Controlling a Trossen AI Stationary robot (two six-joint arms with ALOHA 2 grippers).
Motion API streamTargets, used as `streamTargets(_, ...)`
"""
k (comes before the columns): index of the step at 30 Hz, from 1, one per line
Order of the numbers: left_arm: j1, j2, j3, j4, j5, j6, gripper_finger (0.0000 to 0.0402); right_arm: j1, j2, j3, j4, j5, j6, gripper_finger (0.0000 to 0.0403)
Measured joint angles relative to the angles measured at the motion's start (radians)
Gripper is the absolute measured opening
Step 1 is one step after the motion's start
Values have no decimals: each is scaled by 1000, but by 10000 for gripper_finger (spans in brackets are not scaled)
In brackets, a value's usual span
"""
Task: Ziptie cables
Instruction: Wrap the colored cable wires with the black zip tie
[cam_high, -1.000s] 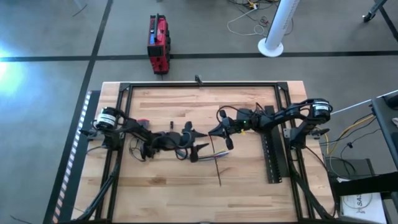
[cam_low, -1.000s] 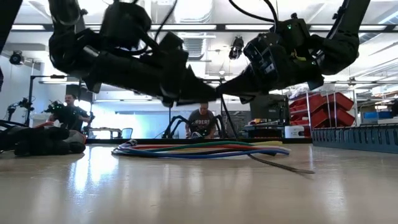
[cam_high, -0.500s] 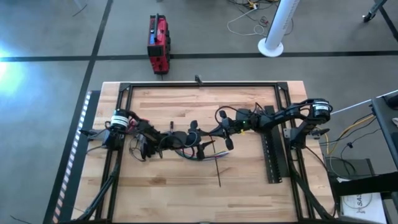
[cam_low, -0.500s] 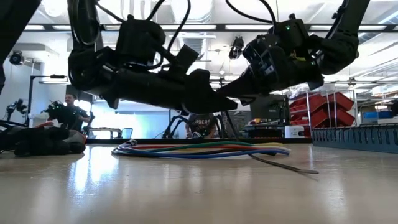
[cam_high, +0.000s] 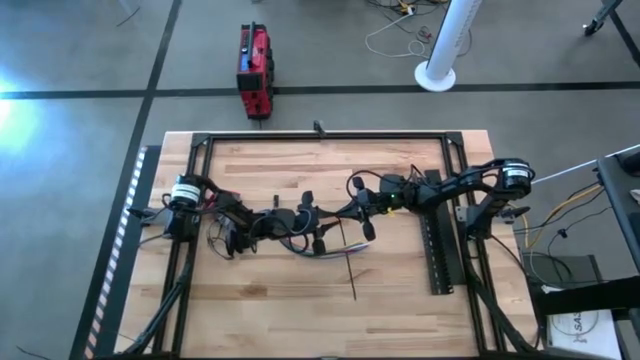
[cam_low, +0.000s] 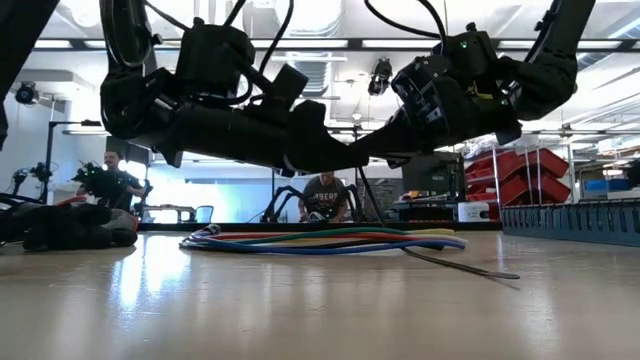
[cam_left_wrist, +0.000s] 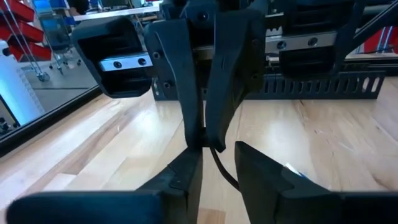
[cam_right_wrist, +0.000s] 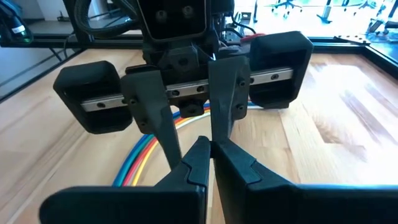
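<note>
Right gripper (cam_high: 349, 212) pinched on ziptie (cam_high: 352, 270). Left gripper (cam_high: 314, 233) fingers apart, facing it above cables (cam_low: 320, 240) on table (cam_high: 400, 290).

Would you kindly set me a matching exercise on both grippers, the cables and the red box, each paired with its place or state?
Things:
1. left gripper
2. right gripper
3. cables
4. red box

Places or states:
a. on the floor beyond the table
b. lying flat on the wooden table
c. open
d. shut on the ziptie

Pairs: 1-c, 2-d, 3-b, 4-a
</note>
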Motion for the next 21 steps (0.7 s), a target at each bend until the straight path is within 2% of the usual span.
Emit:
streamTargets(10,0,0,-5,4,1,-10,6,0,0,0,-1,0,0,3)
streamTargets(16,0,0,-5,3,0,-6,1,0,-8,0,-16,0,18,19)
streamTargets(21,-1,-2,-3,8,-22,-3,0,0,-67,0,-84,1,8,56)
